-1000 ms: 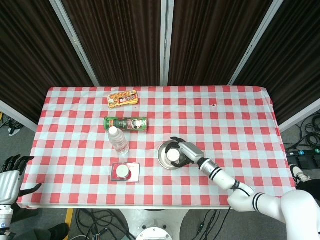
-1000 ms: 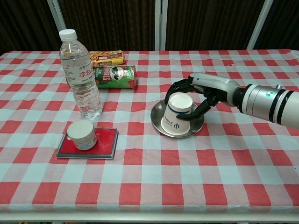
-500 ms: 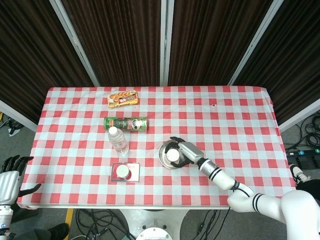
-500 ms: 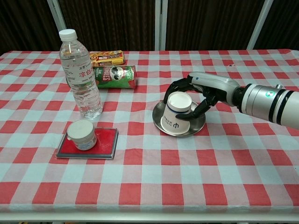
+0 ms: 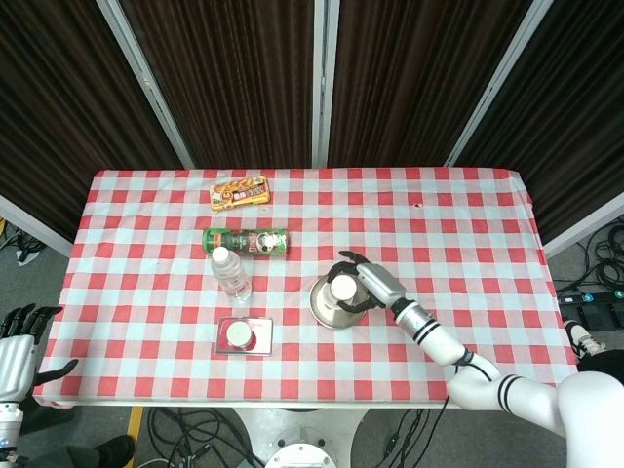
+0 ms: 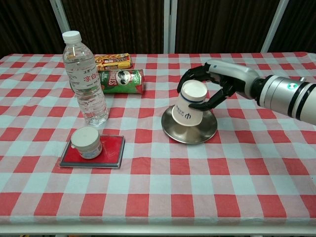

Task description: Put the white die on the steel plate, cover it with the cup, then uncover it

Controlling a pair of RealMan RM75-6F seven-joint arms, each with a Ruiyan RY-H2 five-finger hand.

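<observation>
My right hand [image 6: 219, 81] [image 5: 371, 284] grips the white paper cup [image 6: 190, 105] [image 5: 343, 288] upside down. The cup is tilted and lifted just above the round steel plate [image 6: 198, 134] [image 5: 323, 310] at the table's middle. Its lower rim hangs close over the plate's back part. No white die shows in either view; the spot under the cup is hidden. In the head view my left hand [image 5: 16, 343] hangs off the table at the bottom left, fingers apart, holding nothing.
A water bottle [image 6: 85, 79] stands left of the plate. Behind it lie a green crisp can [image 6: 122, 80] and a snack box [image 6: 112, 61]. A white jar [image 6: 86, 142] sits on a red tray [image 6: 111, 153] at the front left.
My right hand has raised the cup off the plate and tipped it; a second ago the cup stood on the plate.
</observation>
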